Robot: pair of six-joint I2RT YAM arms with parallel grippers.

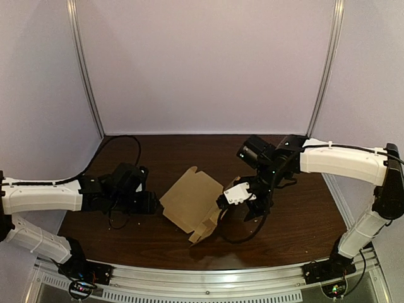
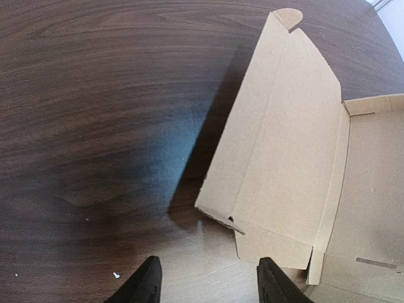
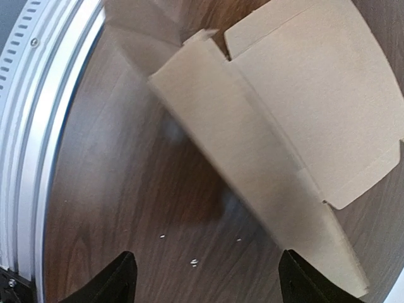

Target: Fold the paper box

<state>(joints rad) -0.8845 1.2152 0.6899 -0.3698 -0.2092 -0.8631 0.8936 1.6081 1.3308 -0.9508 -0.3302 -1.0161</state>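
The paper box (image 1: 192,202) lies about midway along the table (image 1: 158,158), a little nearer its near edge than its far edge, between the two arms, and it is only partly formed. In the top view its base panel rests flat on the wood, while the panels along its near right side stand up and meet in a small raised corner toward the near edge. From the left wrist, the side panel (image 2: 284,126) on that arm's side is lifted off the table and throws a shadow under it; its rounded tab (image 2: 287,16) hangs free and is tucked into nothing. From the right wrist, a long wall (image 3: 252,164) stands tilted rather than upright, with a short flap folded at its end near the metal rail (image 3: 25,126) at the table's near edge. The left gripper (image 2: 208,287) sits just off the box's left corner with its fingers spread and only bare table between them. The right gripper (image 3: 208,281) is spread wide too, low by the box's right side; the long wall runs close past one finger, but I cannot tell whether they touch. Neither gripper holds anything. By my reading, the creases are started and a couple of walls are half up, but the walls have yet to be squared, the tabs locked and the box closed, so most of the folding is left.
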